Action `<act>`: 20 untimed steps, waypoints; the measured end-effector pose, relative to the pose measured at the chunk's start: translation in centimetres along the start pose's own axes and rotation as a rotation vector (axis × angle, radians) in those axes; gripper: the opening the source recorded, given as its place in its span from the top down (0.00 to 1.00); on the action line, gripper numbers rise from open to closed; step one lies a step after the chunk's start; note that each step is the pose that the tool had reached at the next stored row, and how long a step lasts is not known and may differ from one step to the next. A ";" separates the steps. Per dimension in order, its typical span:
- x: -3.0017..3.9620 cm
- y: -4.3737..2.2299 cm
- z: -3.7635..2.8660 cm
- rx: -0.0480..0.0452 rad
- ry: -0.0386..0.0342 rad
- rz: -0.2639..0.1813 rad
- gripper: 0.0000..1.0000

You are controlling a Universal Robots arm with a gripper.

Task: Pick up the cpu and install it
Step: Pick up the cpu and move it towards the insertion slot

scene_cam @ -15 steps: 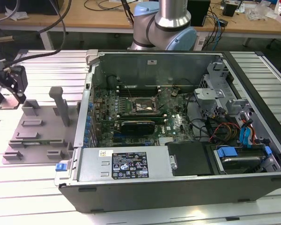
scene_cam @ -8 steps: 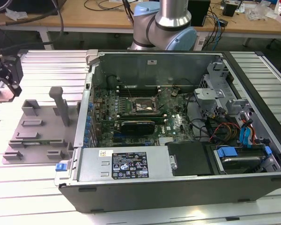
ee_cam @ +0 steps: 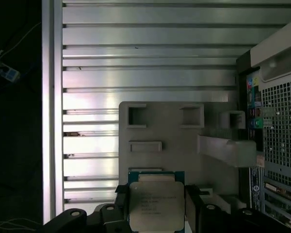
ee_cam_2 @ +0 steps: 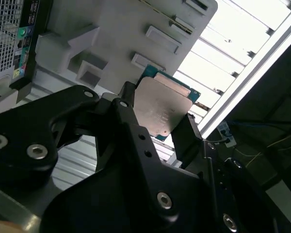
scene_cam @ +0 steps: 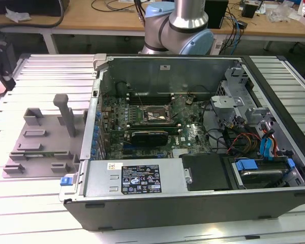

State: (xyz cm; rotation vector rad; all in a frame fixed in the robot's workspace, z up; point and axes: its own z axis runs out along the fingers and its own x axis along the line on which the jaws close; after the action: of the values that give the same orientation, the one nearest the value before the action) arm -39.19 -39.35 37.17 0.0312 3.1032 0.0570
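Observation:
In both wrist views the cpu [ee_cam: 156, 206] [ee_cam_2: 161, 108], a flat square chip with a pale metal top and a green edge, sits between my gripper's [ee_cam: 156, 209] [ee_cam_2: 158, 118] black fingers [ee_cam: 121, 200] [ee_cam_2: 127, 103]. The gripper is shut on it, one finger on each of two opposite sides. The chip hangs well above the grey fixture plate [ee_cam: 160, 131] [ee_cam_2: 116, 29] beside the computer case [ee_cam: 281, 121]. In the exterior view the open case [scene_cam: 193, 198] lies on the table with its black socket frame [scene_cam: 155, 114] on the motherboard, and the arm's [scene_cam: 185, 23] base stands behind the case.
The grey fixture plate [scene_cam: 40, 145] with blocks and an upright post [scene_cam: 66, 114] lies at the exterior view's left of the case. A graphics card [scene_cam: 150, 134], cables [scene_cam: 234, 137] and drive bays [scene_cam: 264, 152] fill the case. The ribbed metal table [ee_cam: 150, 63] ends at a dark edge.

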 end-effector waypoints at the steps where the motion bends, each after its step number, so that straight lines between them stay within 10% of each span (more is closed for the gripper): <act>1: -0.02 0.02 -0.48 -0.0001 -0.0001 0.000 0.45; 10: -0.14 0.15 -3.86 0.0000 -0.0001 0.000 0.45; 20: -0.95 0.18 -4.19 0.0000 -0.0001 0.000 0.45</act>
State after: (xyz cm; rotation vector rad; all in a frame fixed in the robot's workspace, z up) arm -38.40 -39.34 41.40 0.0312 3.1031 0.0571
